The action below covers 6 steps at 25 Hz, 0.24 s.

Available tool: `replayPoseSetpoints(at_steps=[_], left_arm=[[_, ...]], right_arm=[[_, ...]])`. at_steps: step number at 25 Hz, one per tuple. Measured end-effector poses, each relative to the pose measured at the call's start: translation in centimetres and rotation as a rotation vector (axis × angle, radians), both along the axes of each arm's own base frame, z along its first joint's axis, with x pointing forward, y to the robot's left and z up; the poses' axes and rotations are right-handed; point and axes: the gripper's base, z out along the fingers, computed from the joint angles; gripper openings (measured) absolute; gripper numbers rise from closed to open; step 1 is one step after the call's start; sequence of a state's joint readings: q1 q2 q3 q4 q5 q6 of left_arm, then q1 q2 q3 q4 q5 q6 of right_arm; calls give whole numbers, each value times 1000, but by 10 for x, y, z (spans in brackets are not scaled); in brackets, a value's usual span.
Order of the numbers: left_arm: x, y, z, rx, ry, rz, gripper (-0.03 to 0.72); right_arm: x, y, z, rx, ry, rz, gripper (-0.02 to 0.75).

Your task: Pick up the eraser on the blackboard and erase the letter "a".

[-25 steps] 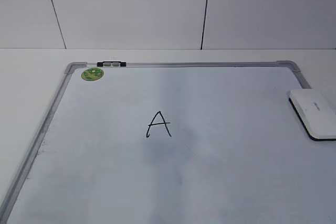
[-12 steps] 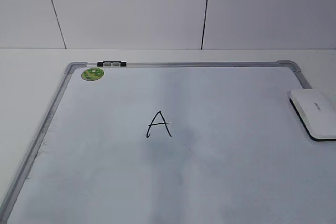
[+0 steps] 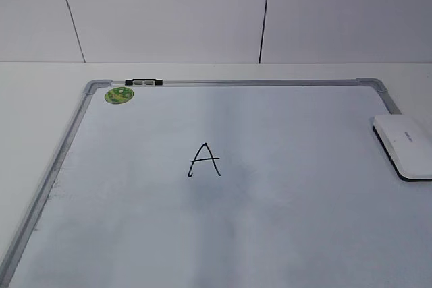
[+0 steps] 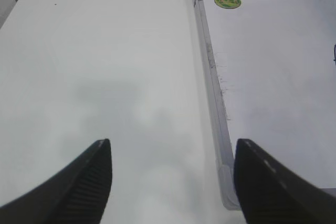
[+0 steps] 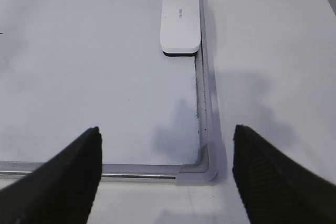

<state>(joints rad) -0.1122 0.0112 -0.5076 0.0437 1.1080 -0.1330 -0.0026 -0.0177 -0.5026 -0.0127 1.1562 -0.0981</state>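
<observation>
The blackboard (image 3: 236, 83) is a white dry-erase board in a grey frame, lying flat on the table. A tall capital "A" (image 3: 204, 160) is drawn at its middle. This is the letter "a" to erase. The eraser (image 3: 405, 145), a flat white block with a black underside, lies on the board against the right frame rail. In the right wrist view the eraser (image 5: 180, 22) is well ahead of my right gripper (image 5: 166, 129), which is open and empty above the board's near right corner (image 5: 202, 170). My left gripper (image 4: 173, 142) is open and empty over bare table, left of the board's left rail (image 4: 210, 77).
A round green sticker (image 3: 119, 95) and a black-and-white clip (image 3: 143, 82) sit at the board's far left corner. A white panelled wall (image 3: 202, 11) stands behind the table. Neither arm shows in the exterior view.
</observation>
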Motion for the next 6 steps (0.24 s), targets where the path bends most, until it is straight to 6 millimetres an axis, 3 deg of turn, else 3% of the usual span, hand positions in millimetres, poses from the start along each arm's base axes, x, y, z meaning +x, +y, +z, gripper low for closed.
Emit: replayPoseSetpoints(at_steps=[6], left_arm=[[0,0,0,0,0,0,539]], right_arm=[[0,0,0,0,0,0,592]])
